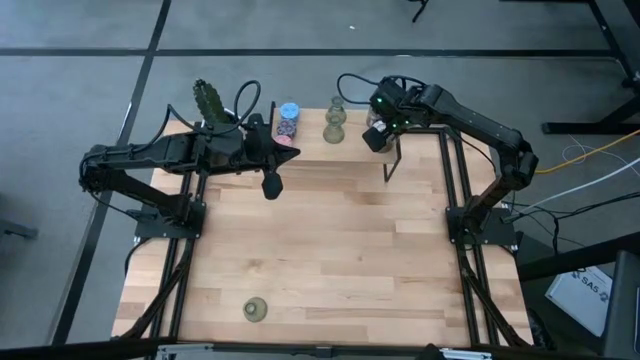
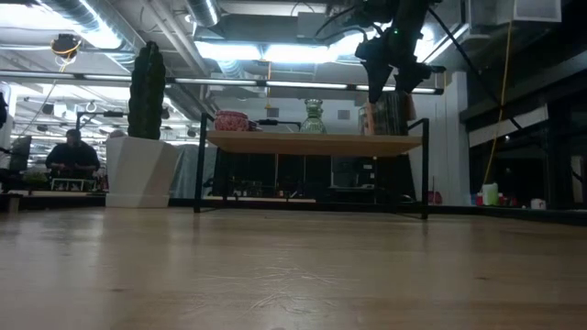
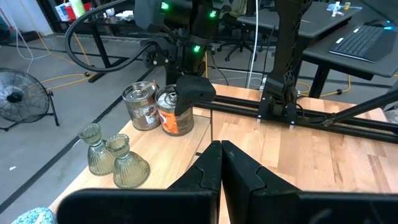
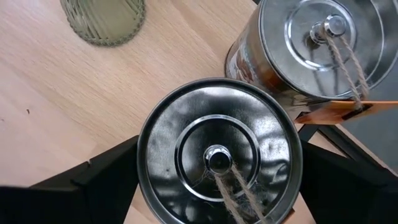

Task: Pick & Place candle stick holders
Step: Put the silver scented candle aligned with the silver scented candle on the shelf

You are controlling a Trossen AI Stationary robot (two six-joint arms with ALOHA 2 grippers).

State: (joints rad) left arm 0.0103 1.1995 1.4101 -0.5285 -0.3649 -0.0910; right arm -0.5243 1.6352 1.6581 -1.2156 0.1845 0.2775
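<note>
Right fingers (image 4: 102,183) spread wide, one on each side of a silvery cup (image 4: 217,155), and I'm looking straight down on its lid; the lid's rim hides whether either finger touches the wall, so I can't tell. Take the cactus (image 1: 207,100) as the marker. It stands at one end of the worktop's (image 1: 350,250) far edge, and this cup sits at the other end of the same row, right by the corner. Tight spot here: the second silvery cup (image 4: 323,37) stands just beside mine, on the side towards the far edge, almost rim to rim, with an orange tag hanging off it towards my finger. On the cactus side is an olive pair (image 1: 334,122), near but apart from my cup, with a strip of bare wood between. Closer to the cactus come the round speckled holders (image 1: 288,118), hard against the same edge. Beyond the cups the wood ends and drops to the floor. Left fingers (image 3: 208,171) are pressed together with nothing in them, hanging over the wood just inward of the round holders, a short way from the cactus. From the row inward the planks run bare and wide. A lone olive holder (image 1: 256,310) stands well apart, by the edge opposite the cactus.
</note>
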